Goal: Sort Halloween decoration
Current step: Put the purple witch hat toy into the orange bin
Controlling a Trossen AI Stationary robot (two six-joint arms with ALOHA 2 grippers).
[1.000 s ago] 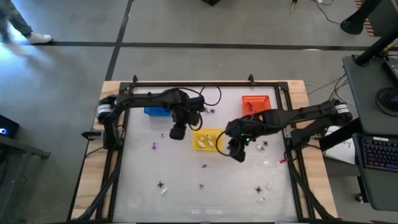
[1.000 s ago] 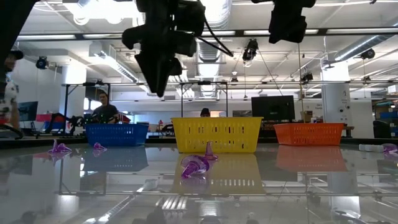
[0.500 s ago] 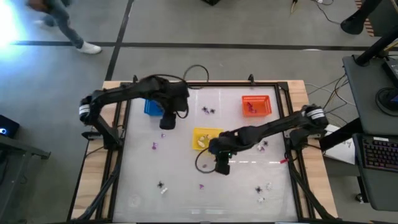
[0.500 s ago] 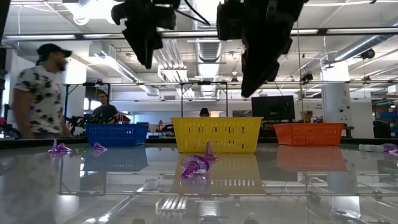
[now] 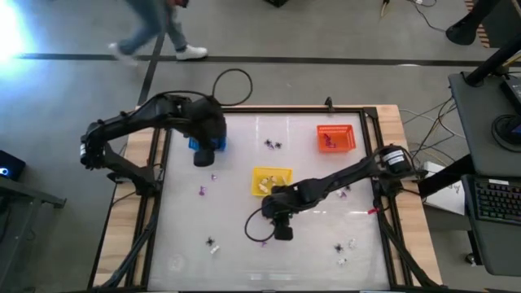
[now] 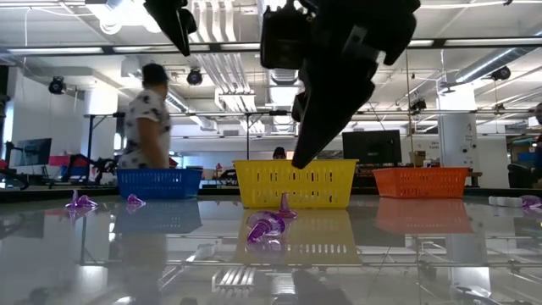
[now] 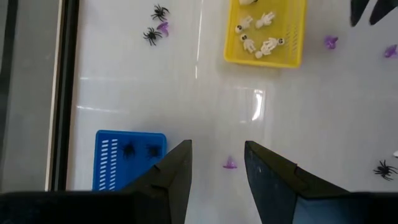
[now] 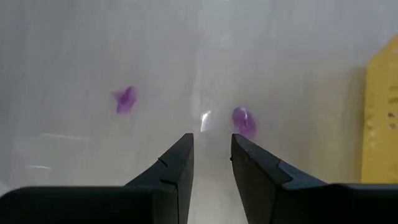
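Tiny trinkets lie scattered on the white tabletop: purple ones point(image 5: 202, 191), black spiders point(image 5: 273, 145) and white figures point(image 5: 350, 242). My left gripper point(image 5: 203, 156) hangs open above the table just near of the blue basket point(image 5: 203, 144). In its wrist view a purple trinket point(image 7: 231, 163) lies past the open fingers point(image 7: 217, 146), and two black spiders sit in the blue basket point(image 7: 130, 165). My right gripper point(image 5: 282, 232) is open, low over the table near of the yellow basket point(image 5: 270, 181). A purple trinket point(image 8: 244, 121) lies just ahead of it point(image 8: 211, 138).
The yellow basket point(image 7: 267, 31) holds white skeleton figures. The orange basket point(image 5: 334, 137) stands at the far right. A raised frame point(image 5: 244, 112) borders the table. A loose cable loop point(image 5: 254, 229) hangs beside my right gripper. A person point(image 6: 148, 119) walks past behind the table.
My left gripper has moved from beside the yellow basket toward the table's left and far edge, ending by the blue basket. My right gripper has swung from the yellow basket's right side toward the near-left, over the purple trinkets. A person has walked across behind the table.
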